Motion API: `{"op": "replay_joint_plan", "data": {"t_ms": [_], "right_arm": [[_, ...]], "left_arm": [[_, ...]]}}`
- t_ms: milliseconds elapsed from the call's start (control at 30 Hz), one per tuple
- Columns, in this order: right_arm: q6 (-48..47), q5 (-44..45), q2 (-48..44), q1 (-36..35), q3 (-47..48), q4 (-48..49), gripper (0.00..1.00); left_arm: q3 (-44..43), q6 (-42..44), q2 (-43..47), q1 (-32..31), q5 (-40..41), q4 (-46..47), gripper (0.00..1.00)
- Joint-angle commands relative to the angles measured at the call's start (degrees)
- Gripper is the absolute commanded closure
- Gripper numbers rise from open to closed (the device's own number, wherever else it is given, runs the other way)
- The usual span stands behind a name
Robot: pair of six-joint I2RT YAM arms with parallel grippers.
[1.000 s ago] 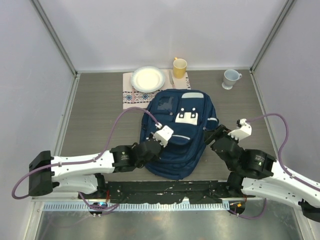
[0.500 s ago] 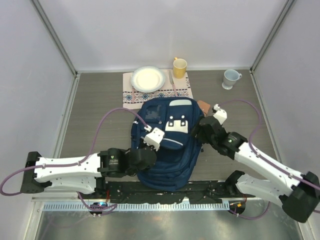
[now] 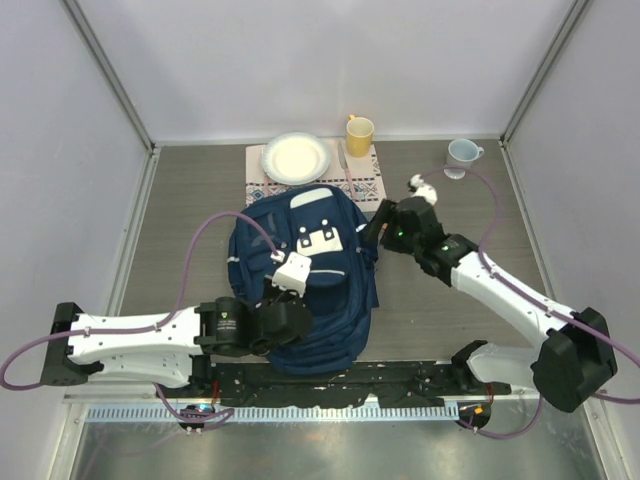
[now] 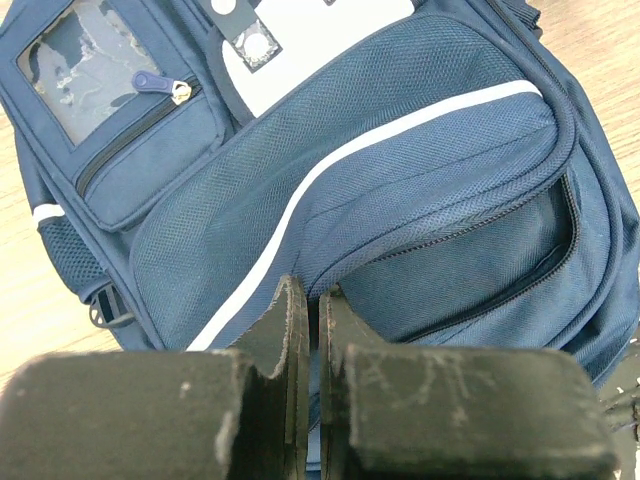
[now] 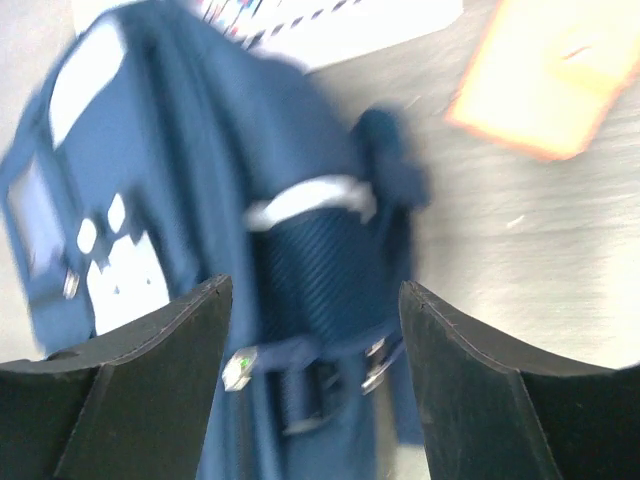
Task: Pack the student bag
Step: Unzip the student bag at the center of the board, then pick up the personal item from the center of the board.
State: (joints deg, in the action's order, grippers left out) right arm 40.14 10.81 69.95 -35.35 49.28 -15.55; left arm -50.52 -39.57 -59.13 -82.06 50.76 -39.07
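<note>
On the table [image 3: 200,200] lay the bag [image 3: 335,300], its front cloth pinched by the left gripper [image 4: 310,300], the right gripper [image 5: 312,290] spread beside it, the front pocket already unzipped.

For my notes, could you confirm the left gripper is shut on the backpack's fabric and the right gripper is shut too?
No: the right gripper is open facing the backpack, as the right wrist view shows; the left gripper is shut on its fabric.

grey-brown wood-grain table [image 3: 190,200], pale lilac walls [image 3: 300,60], metal corner posts [image 3: 110,78].
</note>
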Motion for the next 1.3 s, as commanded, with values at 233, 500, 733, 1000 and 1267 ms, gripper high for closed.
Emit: {"op": "replay_joint_plan", "data": {"t_ms": [233, 500, 733, 1000, 1267], "right_arm": [[-1.99, -5.98, 10.19, 26.2, 3.28, 9.48, 0.25], [-4.63, -13.61, 25.84, 34.3, 8.56, 17.63, 0.23], [-5.86, -23.44, 33.92, 37.73, 9.25, 23.19, 0.23], [-5.07, -31.02, 39.47, 37.9, 8.65, 27.76, 0.24], [-7.18, -33.83, 39.47, 37.81, 5.48, 28.29, 0.36]], "left_arm": [[-0.54, -2.18, 3.06, 2.87, 2.68, 7.43, 1.0], [-0.45, -2.7, 2.01, 2.87, -0.14, 8.83, 1.0], [-0.89, -2.18, 1.83, 2.87, -0.05, 9.62, 1.0], [-1.68, -1.39, 0.86, 3.14, -0.23, 9.1, 1.0], [-0.98, -1.65, 1.48, 3.49, -0.49, 9.27, 1.0]]}}
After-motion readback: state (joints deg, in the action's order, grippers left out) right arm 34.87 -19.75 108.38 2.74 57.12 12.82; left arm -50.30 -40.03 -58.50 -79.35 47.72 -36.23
